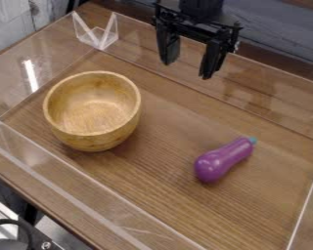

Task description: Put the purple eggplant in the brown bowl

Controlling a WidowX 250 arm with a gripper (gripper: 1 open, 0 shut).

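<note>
We find the purple eggplant (225,160) lying on its side on the wooden desk (163,190), in the lower right part of the view — outside the brown bowl and well apart from it. Its bluish-grey stem cap points toward the upper right, its plump end toward the lower left. We note the brown bowl (94,111) standing upright at the left, its hollow facing up and nothing visible inside. The black pincer (195,64) hangs over the far part of the desk, near the top of the view, between bowl and eggplant from side to side but farther back than both. We record its jaws as wide apart, with nothing held between them; it touches neither item. A clear, pointed object (99,33) stands at the upper left, behind the bowl. At the lower left edge we observe dark cables (13,227), only partly in view.
</note>
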